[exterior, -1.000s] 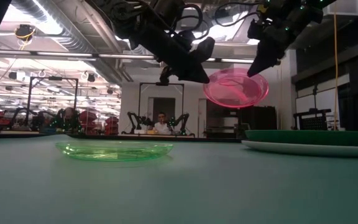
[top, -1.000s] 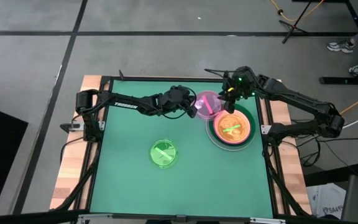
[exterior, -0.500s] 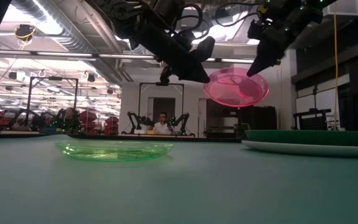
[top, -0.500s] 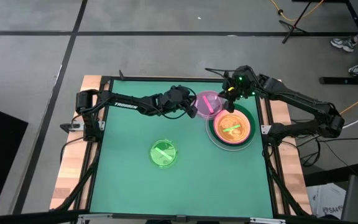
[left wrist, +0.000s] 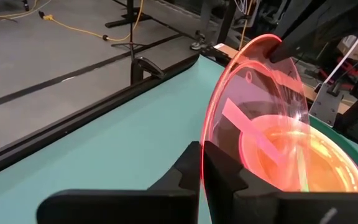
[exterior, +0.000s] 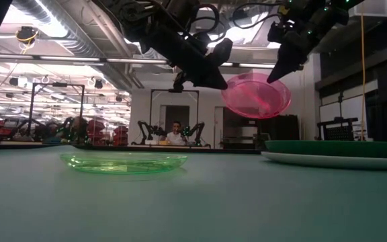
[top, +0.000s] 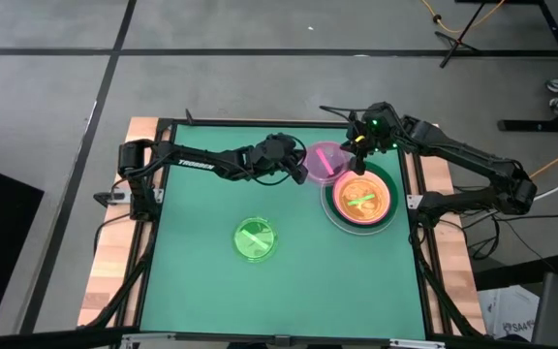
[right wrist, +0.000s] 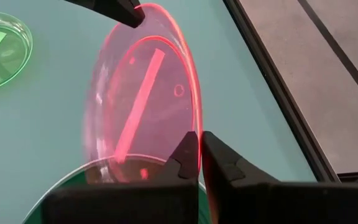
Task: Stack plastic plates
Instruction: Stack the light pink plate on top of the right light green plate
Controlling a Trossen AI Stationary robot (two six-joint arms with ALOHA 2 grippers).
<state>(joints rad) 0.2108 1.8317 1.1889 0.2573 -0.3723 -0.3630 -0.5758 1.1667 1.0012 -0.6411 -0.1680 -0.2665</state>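
A small translucent pink plate with a centre bar [top: 325, 163] hangs in the air, tilted, just left of the stack [top: 361, 200], between my two grippers. My left gripper [top: 301, 167] is shut on its left rim and my right gripper [top: 357, 155] on its right rim. The stack has large plates, dark green outermost, with an orange plate bearing a lime green centre bar on top; it rests flat near the table's right edge. A lime green plate [top: 256, 238] lies flat on the mat, left of and nearer than the stack. My left gripper pinches the pink plate's rim [left wrist: 204, 134] between its two fingers, coming from the table's left. The plate is lifted clear and stands tilted [exterior: 255, 96]. My right gripper pinches the opposite rim [right wrist: 196, 121] between its two fingers, slanting down from the far right. The plate is clear of the table and of the stack.
The green mat [top: 201, 281] has free room at the near side and the left. A raised black frame [top: 260, 123] runs round the table's edges. Beyond the far edge in the low view, a person [exterior: 175, 134] sits by other robot arms.
My left gripper has stayed shut on the pink plate, my right gripper has closed on it, and both have hardly moved. The plate has tipped a little more between them, still in the air.
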